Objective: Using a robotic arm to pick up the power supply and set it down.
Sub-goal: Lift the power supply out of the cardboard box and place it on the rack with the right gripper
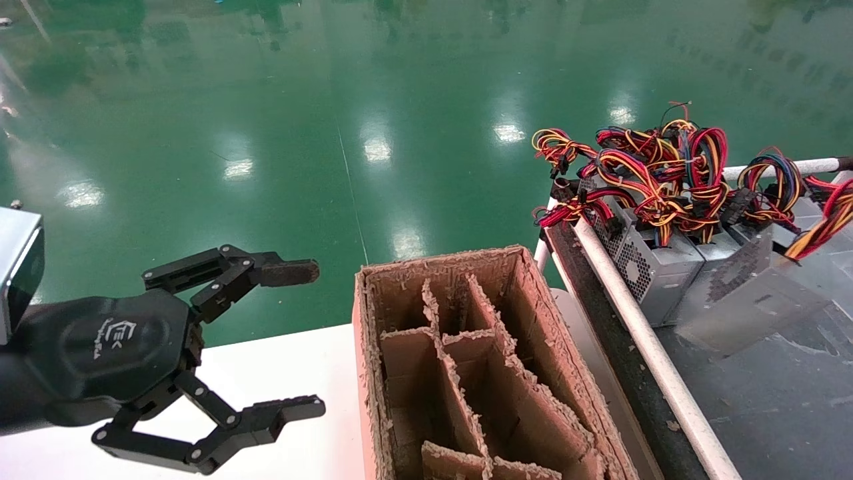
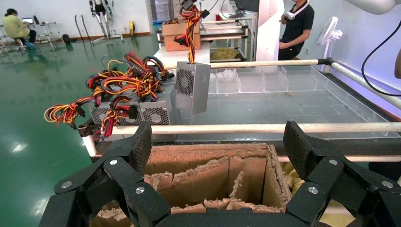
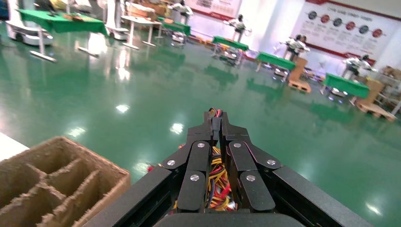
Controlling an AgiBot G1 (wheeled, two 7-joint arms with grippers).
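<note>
The power supply (image 2: 192, 87), a small grey metal box with a perforated side, hangs in the air over the black conveyor surface. It shows as a blurred grey box (image 1: 750, 297) in the head view. Its red, yellow and black wire bundle (image 2: 189, 23) runs straight up from it. My right gripper (image 3: 216, 124) is shut on that bundle, with the wires (image 3: 216, 182) showing between its fingers; the box itself is hidden in the right wrist view. My left gripper (image 1: 300, 340) stands open and empty over the white table, beside the cardboard box.
A worn cardboard box (image 1: 365, 347) with dividers stands between the table and the conveyor. A row of other grey power supplies (image 1: 656, 270) with tangled wires sits behind a white rail (image 1: 640, 333). Clear plastic trays (image 2: 255, 80) lie farther back, and a person (image 2: 295, 28) stands beyond them.
</note>
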